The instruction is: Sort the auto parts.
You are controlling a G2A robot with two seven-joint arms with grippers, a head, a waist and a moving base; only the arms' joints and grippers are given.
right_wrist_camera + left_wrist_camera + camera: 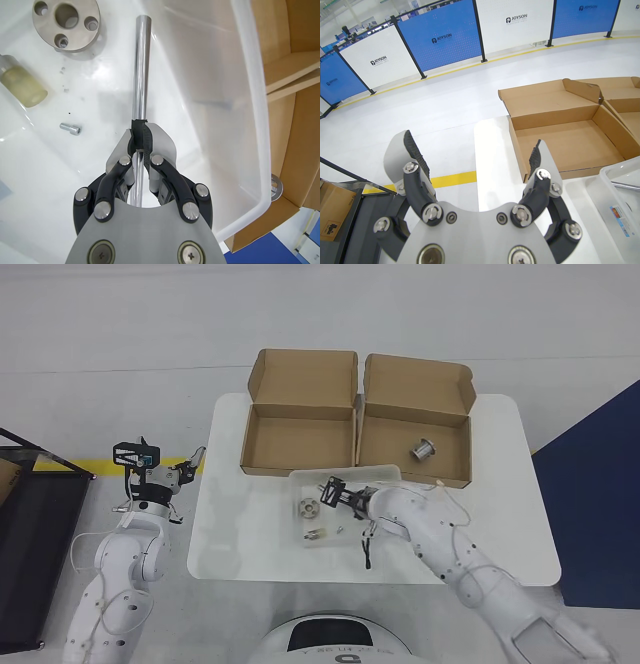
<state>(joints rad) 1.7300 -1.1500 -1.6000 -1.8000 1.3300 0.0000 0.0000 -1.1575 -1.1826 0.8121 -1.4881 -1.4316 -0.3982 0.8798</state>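
The right gripper (139, 130) is clamped around the middle part of the rod (142, 70) in the tub (250, 100) at the middle of the desk (240, 539), the rod looks hard, heavy and slippery, so it needs a tight grip, and the left gripper (472, 137) is spread apart

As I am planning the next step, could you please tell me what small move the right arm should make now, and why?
Probably lift straight up: the right tool is shut on the rod, inside the clear bin beside the flange and bolt, and the bin wall stands between it and the cardboard boxes.
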